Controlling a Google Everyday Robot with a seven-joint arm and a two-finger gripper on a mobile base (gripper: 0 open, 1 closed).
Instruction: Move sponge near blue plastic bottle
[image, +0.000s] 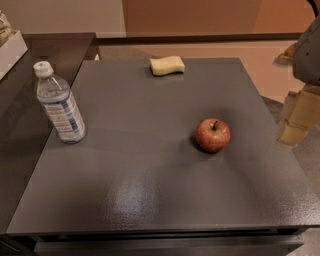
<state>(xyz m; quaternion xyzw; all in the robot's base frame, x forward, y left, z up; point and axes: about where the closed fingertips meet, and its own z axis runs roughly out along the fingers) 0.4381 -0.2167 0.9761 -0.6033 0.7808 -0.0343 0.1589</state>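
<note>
The pale yellow sponge (167, 65) lies flat at the far edge of the dark grey table (150, 190), near the middle. The blue plastic bottle (60, 104), clear with a white cap and a blue-striped label, stands upright at the table's left edge. The two are far apart. My gripper (298, 119) hangs at the right edge of the view, beyond the table's right edge and well to the right of the sponge. It holds nothing that I can see.
A red apple (213, 135) sits on the table right of centre, between my gripper and the bottle. A darker counter (30, 65) adjoins the table on the left, with a white object (10, 50) at its far left.
</note>
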